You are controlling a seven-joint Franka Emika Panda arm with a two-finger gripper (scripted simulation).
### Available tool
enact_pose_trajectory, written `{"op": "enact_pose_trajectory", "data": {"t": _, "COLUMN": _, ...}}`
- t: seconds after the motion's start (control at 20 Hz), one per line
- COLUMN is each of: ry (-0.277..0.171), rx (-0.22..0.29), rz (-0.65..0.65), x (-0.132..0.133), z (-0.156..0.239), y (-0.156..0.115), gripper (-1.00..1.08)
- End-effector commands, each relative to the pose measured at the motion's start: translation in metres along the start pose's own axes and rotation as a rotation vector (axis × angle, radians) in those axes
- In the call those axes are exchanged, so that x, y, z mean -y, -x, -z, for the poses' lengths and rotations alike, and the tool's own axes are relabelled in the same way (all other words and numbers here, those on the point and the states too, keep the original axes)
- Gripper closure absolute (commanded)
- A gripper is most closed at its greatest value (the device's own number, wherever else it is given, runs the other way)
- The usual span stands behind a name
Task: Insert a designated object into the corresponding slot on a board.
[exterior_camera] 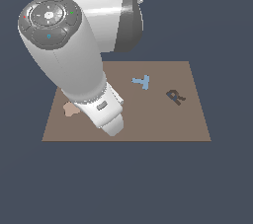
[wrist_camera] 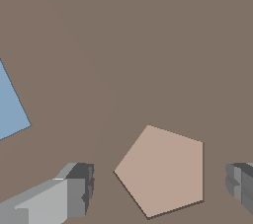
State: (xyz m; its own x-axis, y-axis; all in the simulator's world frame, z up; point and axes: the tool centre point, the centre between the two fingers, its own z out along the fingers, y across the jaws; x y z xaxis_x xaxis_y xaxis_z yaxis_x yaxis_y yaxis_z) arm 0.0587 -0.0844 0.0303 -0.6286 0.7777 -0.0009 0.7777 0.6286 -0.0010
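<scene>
Gripper [wrist_camera: 160, 188] spread wide, holding nothing, fingers [wrist_camera: 74, 191] either side of the tan pentagon [wrist_camera: 163, 171] without touching it. Pentagon lies flat on the brown board [exterior_camera: 163, 119]. Blue piece [wrist_camera: 10, 107] near it. Exterior view: arm hides the pentagon; dark R [exterior_camera: 175, 96] well apart.

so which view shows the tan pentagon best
The wrist view. The pentagon lies flat on the board with all five sides visible, between the open gripper's fingers. In the exterior view the arm hides it; only a tan lobed piece shows there.
</scene>
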Motion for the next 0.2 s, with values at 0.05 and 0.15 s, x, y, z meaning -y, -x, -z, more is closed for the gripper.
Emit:
{"op": "enact_pose_trajectory", "data": {"t": 0.05, "ry": 0.0, "rx": 0.0, "rz": 0.0, "x": -0.0001, "z": 0.0, "y": 0.0001, "gripper": -0.92}}
{"op": "enact_pose_trajectory", "data": {"t": 0.15, "ry": 0.0, "rx": 0.0, "rz": 0.0, "x": -0.0001, "z": 0.0, "y": 0.0001, "gripper": -0.92}}
